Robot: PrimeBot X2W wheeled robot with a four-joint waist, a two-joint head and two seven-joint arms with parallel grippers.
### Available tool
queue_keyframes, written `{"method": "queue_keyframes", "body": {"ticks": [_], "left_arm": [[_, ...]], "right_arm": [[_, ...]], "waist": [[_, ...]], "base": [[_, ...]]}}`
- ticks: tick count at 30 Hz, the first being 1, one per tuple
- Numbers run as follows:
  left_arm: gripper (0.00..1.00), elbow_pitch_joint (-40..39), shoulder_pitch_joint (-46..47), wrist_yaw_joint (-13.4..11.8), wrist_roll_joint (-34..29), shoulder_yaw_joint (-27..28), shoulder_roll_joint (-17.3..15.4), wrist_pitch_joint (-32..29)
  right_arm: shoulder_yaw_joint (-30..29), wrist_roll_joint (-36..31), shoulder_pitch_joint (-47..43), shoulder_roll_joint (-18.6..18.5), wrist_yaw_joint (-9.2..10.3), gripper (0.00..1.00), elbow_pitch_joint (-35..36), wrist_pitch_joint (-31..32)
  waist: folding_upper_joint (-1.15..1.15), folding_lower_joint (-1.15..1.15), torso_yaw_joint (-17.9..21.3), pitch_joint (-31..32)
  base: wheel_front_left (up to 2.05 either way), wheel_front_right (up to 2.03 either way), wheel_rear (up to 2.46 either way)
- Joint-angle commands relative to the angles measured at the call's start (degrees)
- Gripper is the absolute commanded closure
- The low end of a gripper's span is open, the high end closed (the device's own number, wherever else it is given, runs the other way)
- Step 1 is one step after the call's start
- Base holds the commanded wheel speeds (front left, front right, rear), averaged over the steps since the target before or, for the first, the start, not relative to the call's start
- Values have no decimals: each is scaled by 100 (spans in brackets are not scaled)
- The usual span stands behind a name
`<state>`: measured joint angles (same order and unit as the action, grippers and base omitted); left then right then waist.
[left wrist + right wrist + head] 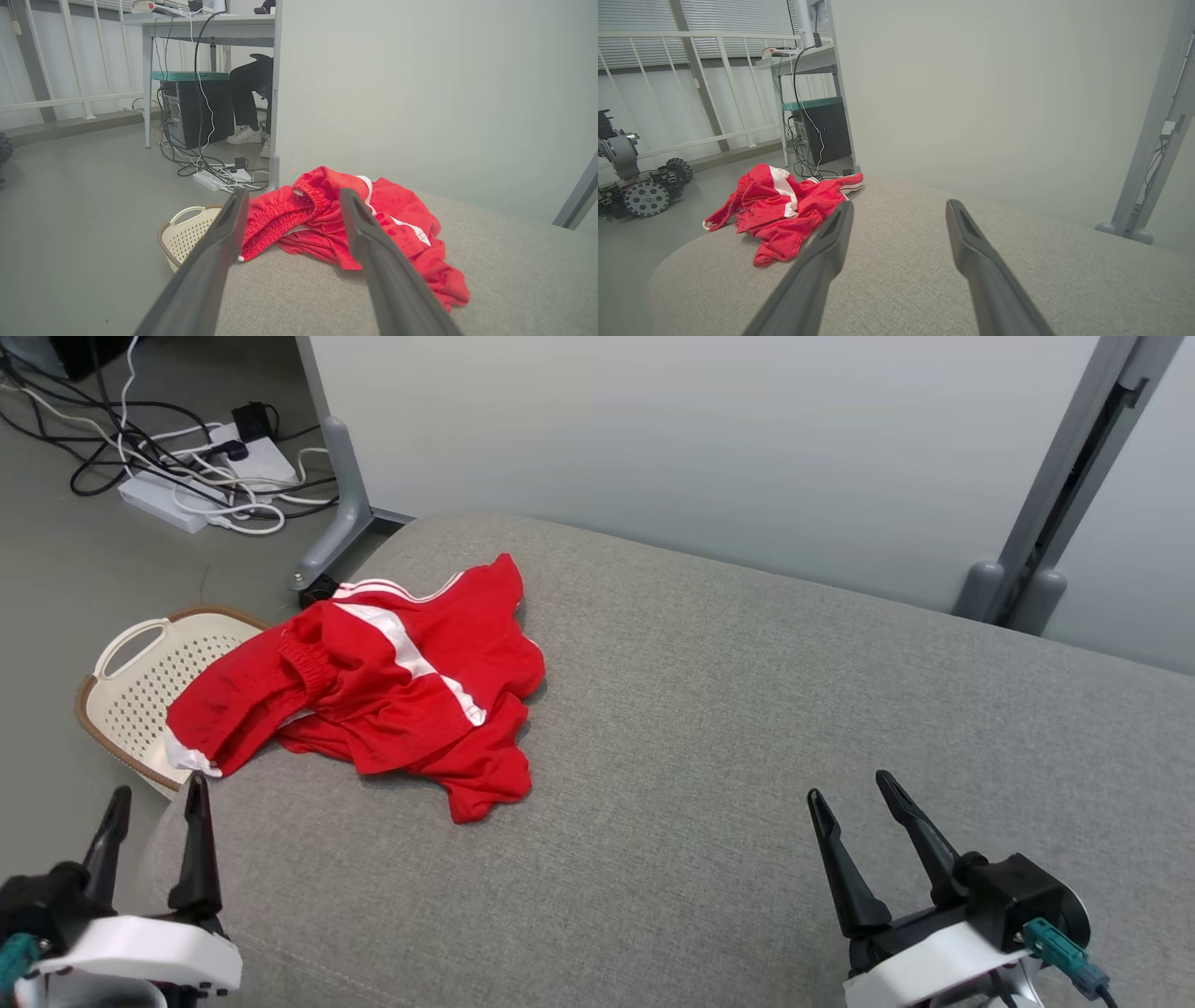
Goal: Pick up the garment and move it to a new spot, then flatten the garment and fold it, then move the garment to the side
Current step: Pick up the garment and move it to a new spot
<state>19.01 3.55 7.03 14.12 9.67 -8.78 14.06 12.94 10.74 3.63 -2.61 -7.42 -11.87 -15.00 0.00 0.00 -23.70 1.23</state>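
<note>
Holds the left hand (159,786) spread wide, nothing between its fingers; likewise the right hand (848,784), spread and empty. Finds the red garment (373,681) crumpled on the grey padded worktop (747,728), just ahead of the left hand and a little toward the right hand's side. Reads its long axis as roughly crosswise to the left hand's fingers, with the elastic waistband end nearest the left fingertips and a corner hanging off the worktop edge above a cream basket (140,681) on the floor. Puts the left hand much the nearer; from the right hand, lies well apart, ahead and far to its left. Cannot make out the layers beneath the folds, nor how much cloth overhangs the edge.
</note>
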Motion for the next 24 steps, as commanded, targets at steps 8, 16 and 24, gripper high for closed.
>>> {"method": "queue_keyframes", "body": {"ticks": [8,16,24], "left_arm": [[0,28,735,56,961,-100,-682,-924],[0,459,1534,48,2491,-431,-2213,-2063],[0,1137,1964,49,4037,-656,-3324,-3038]], "right_arm": [[-4,-91,230,-51,-13,0,-2,-30],[20,-188,480,-51,-13,0,138,-30],[22,-213,637,-49,-13,0,405,-30]], "waist": [[0,0,477,-367],[0,0,1206,-786],[0,0,1899,-1234]], "base": [[0,0,0],[0,0,0],[0,0,0]]}}
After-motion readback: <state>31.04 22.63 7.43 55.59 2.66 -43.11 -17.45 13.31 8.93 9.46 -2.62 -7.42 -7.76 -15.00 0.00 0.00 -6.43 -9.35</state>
